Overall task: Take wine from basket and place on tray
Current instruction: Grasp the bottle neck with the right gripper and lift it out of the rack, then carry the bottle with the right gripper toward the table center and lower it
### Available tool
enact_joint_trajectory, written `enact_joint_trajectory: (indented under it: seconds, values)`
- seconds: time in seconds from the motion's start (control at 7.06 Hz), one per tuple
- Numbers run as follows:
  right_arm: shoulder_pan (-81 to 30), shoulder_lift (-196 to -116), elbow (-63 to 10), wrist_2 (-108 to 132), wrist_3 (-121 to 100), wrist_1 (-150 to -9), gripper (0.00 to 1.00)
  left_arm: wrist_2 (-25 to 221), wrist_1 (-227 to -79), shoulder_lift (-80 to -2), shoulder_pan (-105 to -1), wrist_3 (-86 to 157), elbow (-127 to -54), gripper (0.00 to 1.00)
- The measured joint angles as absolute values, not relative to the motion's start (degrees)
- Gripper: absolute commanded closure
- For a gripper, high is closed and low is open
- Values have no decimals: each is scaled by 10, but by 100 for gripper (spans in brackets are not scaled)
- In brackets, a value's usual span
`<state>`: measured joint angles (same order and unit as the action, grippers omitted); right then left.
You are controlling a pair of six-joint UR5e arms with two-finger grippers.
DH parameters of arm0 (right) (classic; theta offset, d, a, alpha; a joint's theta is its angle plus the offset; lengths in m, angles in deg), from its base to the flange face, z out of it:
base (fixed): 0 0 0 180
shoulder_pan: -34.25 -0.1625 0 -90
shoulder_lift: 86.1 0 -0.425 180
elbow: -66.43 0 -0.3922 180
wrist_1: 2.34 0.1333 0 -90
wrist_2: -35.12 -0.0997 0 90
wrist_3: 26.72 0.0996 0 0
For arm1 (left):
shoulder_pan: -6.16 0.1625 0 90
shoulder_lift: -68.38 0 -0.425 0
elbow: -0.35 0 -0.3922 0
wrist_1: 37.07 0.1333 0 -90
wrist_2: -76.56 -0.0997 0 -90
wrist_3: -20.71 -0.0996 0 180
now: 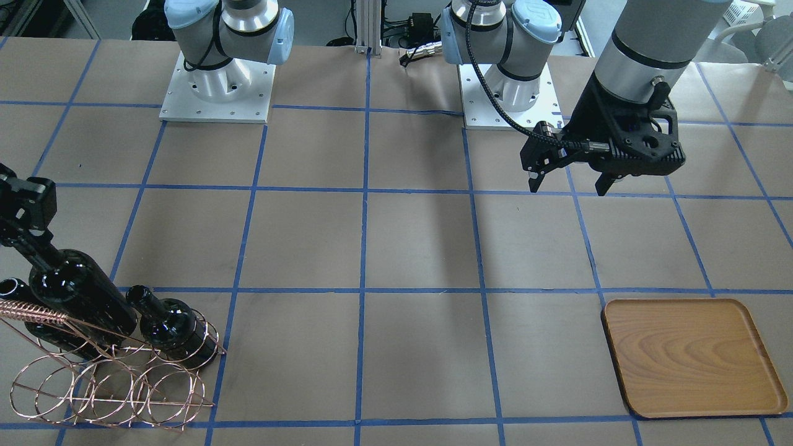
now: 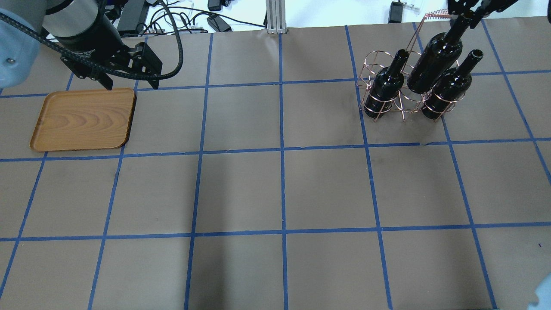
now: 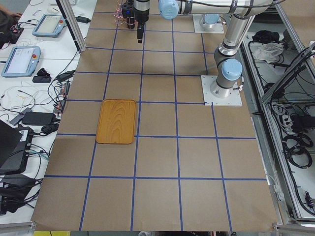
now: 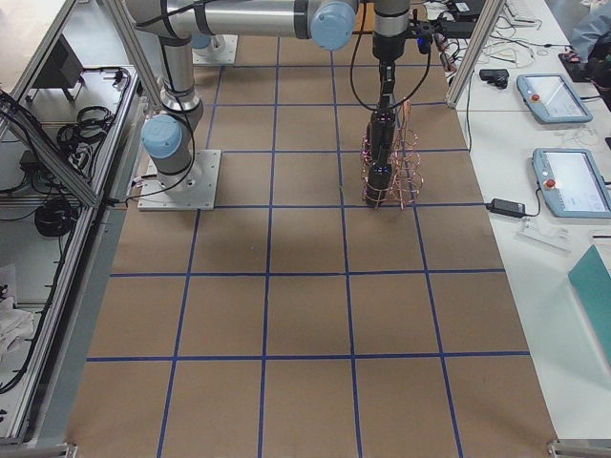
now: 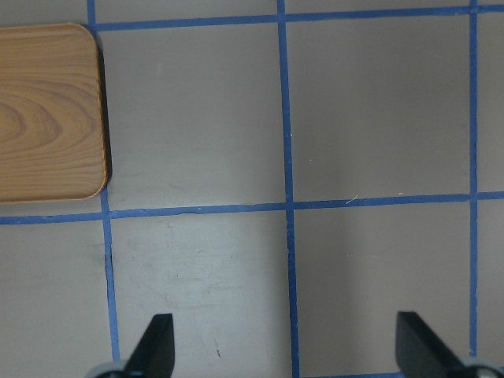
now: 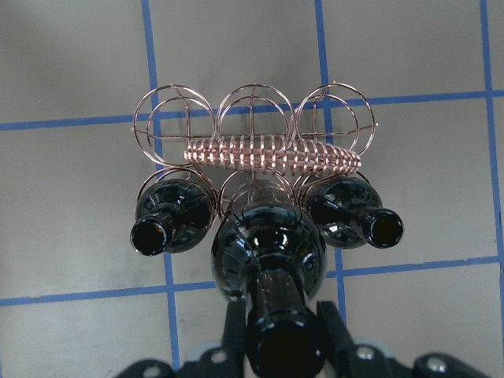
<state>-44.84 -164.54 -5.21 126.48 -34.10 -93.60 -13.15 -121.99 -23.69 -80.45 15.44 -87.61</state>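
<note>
The right gripper (image 6: 285,339) is clamping the neck of the middle wine bottle (image 2: 432,64), fingers closed on either side of the glass. That bottle is sitting higher than its two neighbours (image 2: 385,88) and leaning, its base over the basket (image 6: 272,153); whether it is clear of its ring cannot be told. The step in hand appears to be the extraction. The left gripper (image 1: 569,186) is hanging with jaws spread and empty, just beyond the far edge of the tray (image 2: 82,118), which is lying bare, well apart from the basket. Next move calls for a straight lift clear of the wire and handle, then a long carry across.
</note>
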Motion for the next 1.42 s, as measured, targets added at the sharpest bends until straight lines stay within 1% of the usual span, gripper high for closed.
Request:
enact_joint_trajectory:
  seconds: [0.14, 0.42, 0.57, 0.85, 1.13, 1.42]
  values:
    - [-449, -1663, -52, 1264, -337, -898, 89, -129, -1220, -238, -806, 156, -876, 0]
    - [-468, -1687, -71, 1259, -297, -827, 90, -125, -1220, -239, -808, 157, -876, 0]
    - [-493, -1693, -85, 1259, -255, -814, 91, -124, -1219, -239, -807, 155, -876, 0]
    - [-563, -1688, -98, 1257, -141, -822, 92, -125, -1219, -237, -805, 154, -876, 0]
    - [-641, -1660, -100, 1257, -29, -861, 94, -128, -1220, -234, -795, 149, -871, 0]
    - [-713, -1623, -103, 1256, 75, -913, 94, -125, -1222, -234, -758, 140, -867, 0]
